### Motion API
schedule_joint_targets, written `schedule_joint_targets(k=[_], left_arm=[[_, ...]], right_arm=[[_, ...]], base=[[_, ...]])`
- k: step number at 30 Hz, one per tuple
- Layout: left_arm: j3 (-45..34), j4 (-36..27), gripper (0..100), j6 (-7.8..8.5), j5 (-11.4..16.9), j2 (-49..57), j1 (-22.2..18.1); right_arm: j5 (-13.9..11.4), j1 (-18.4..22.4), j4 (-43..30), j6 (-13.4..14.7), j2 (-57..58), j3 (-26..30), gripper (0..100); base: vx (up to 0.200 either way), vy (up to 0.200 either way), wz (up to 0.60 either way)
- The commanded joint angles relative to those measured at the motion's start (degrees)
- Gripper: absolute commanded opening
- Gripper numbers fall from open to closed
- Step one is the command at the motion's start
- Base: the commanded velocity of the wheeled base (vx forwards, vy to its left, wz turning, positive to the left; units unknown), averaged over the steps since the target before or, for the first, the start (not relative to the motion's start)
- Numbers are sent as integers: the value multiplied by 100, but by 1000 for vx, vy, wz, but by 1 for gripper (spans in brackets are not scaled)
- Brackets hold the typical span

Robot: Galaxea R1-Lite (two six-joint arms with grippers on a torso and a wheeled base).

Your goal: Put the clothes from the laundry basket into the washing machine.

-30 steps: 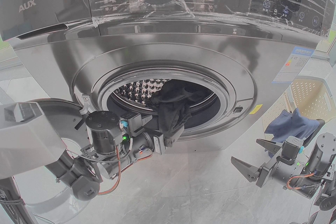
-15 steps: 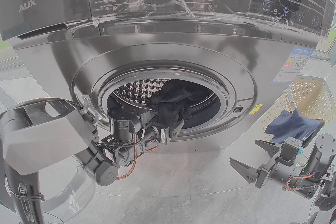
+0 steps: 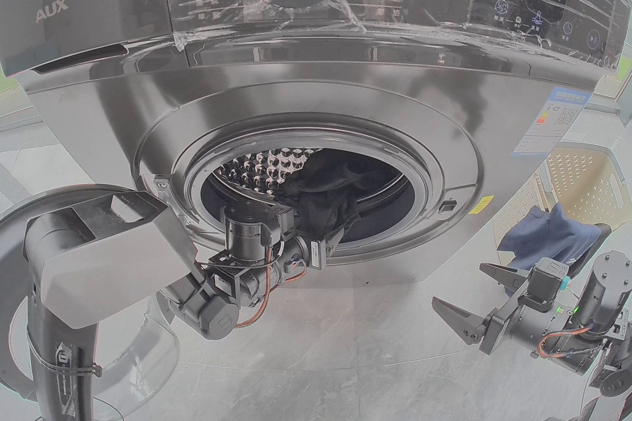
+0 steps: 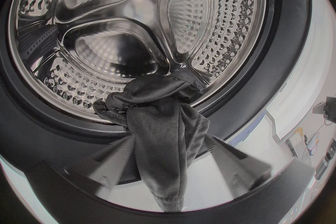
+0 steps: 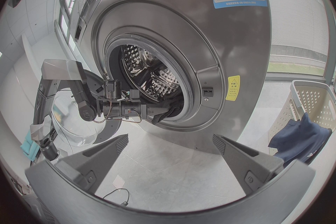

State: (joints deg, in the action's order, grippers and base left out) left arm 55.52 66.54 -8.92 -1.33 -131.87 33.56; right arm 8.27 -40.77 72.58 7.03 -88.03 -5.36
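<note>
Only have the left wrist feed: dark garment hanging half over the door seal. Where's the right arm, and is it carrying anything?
Observer: The right end effector hangs open and empty above the floor, to the right of the washing machine.
Operator: Anything left at the basket?
Observer: A blue garment is draped over the rim of the laundry basket, which stands right of the machine.
Operator: Door out of the way?
Observer: Yes, the door is swung wide open on the robot's left.
</note>
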Motion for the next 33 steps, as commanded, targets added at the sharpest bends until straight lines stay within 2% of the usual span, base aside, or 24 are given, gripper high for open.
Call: schedule_joint_targets(k=[1,7,11,15,17,30,33], left_arm=[[135,-18,0,-13,1,-102,-7],[636,-88,0,-57,-17,-155,-60],[1418,0,0,-101,-263,-436,-236],[2025,149,0,-224,-430,-683,-333],[2025,149,0,-224,-430,-683,-333],[3501,140,0,-197,-597,-1333,-500],[3826,123,0,-197,-711,-1456,-596]], right_arm=[[0,-2,1,0,-4,0,100],[0,-2,10,0,-13,-9,100],[0,-2,10,0,-4,-17,100],[0,-2,10,0,-4,-17,100],[0,-2,10,0,-4,-17,100],[-9,-2,10,0,-13,-17,100],[0,-10,10,0,-13,-17,100]], base=[[0,0,0],[0,0,0],[0,0,0],[0,0,0],[0,0,0],[0,0,0],[0,0,0]])
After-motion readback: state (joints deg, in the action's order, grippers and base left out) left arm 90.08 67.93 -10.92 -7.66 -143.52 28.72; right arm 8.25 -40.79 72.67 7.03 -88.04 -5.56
